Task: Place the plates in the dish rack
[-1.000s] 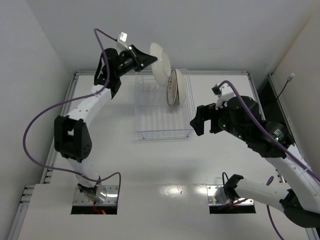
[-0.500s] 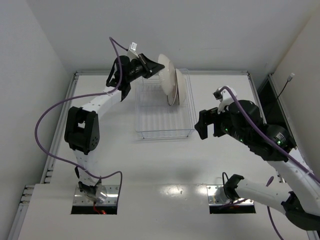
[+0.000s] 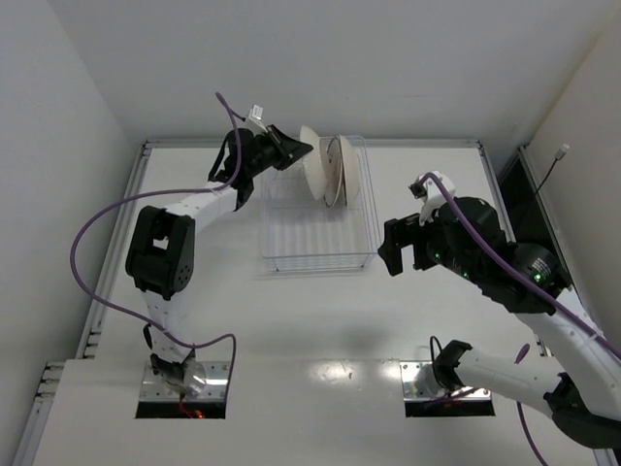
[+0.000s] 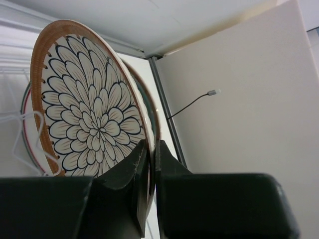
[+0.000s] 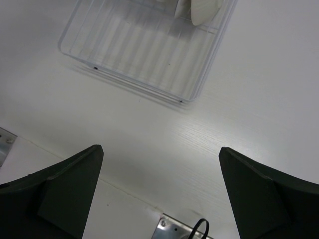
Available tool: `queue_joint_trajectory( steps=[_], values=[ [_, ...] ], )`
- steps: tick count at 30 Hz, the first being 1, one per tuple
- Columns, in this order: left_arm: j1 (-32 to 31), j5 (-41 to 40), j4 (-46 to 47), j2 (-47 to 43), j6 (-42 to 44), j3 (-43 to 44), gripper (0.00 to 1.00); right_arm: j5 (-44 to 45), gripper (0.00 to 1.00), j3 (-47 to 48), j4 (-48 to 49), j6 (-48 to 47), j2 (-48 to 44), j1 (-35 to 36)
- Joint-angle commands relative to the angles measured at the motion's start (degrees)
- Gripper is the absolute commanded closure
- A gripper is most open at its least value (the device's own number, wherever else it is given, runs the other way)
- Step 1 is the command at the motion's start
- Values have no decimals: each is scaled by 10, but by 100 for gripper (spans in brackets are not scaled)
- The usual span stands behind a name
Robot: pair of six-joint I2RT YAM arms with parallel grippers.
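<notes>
Slats [image 3: 310, 228] need plates upright, so left fingers [image 4: 124, 174] clamp the petal plate [image 4: 89, 114] rim-first at twelve o'clock (right fingers [image 5: 65, 184] splayed, empty).

White arms [image 3: 184, 204], black joints [image 3: 160, 254], looping purple cables [image 3: 81, 243].

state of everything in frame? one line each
dish rack: near slots unfilled.
racked plates: standing on edge at the rack's far end.
petal plate: on edge, gripped at its rim, beside the racked plates; seated or not, cannot tell.
left gripper: shut on petal plate.
right gripper: open, holding nothing.
</notes>
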Motion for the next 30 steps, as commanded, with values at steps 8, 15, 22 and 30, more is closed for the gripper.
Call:
queue_joint_trajectory(
  steps=[8,15,22,30],
  values=[
    [-5,3,92,-18,28,-11,100,-2,0,42,-15,-5,35,-2],
    [-5,6,18,10,58,33,65,-19,0,82,-26,12,35,-2],
    [0,38,-60,20,58,84,0,-44,0,128,-58,43,42,-2],
    [11,53,-201,-77,132,79,0,-19,0,184,-85,89,25,-2]
  ],
)
